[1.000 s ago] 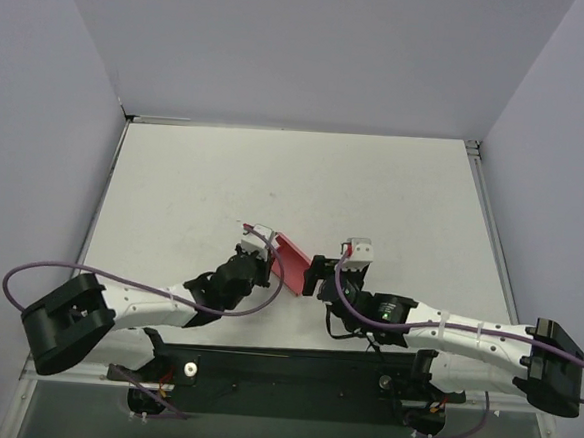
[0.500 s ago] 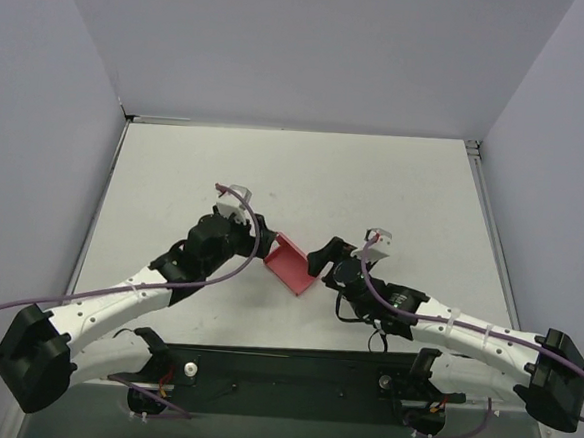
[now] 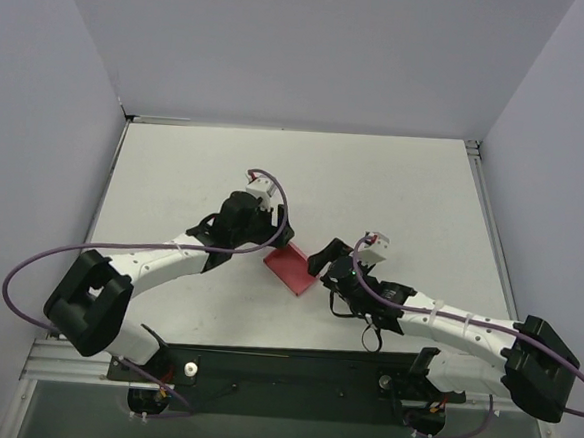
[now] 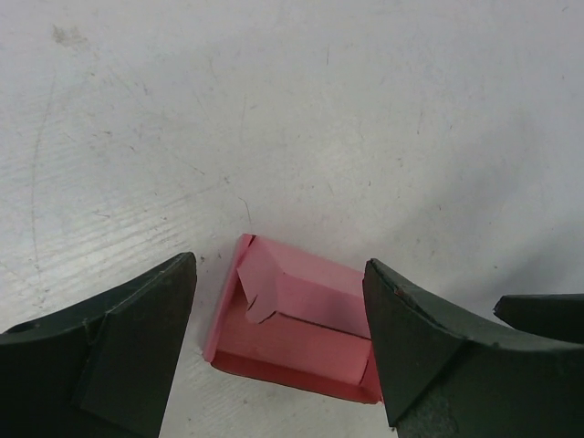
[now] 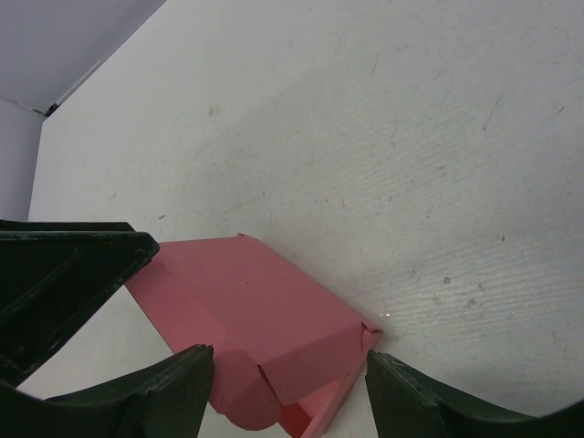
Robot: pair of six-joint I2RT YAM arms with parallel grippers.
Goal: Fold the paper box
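Both pairs spread, grasping nothing; left fingers (image 4: 128, 319) shifted toward the far side, at paper box (image 4: 301, 328); right fingers (image 5: 164, 388) nearly still.

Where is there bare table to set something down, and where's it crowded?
Bare: the far half of the table, between the back wall and the arms. Crowded: the near middle, where the left gripper and right gripper flank the paper box.

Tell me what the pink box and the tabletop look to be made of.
The small pink-red folded box: thin matte card, judging by crisp creases and thin flap edges. The white flat tabletop: seemingly hard, matte painted or laminated board, with fine scratches and scuffs; exact material unclear.
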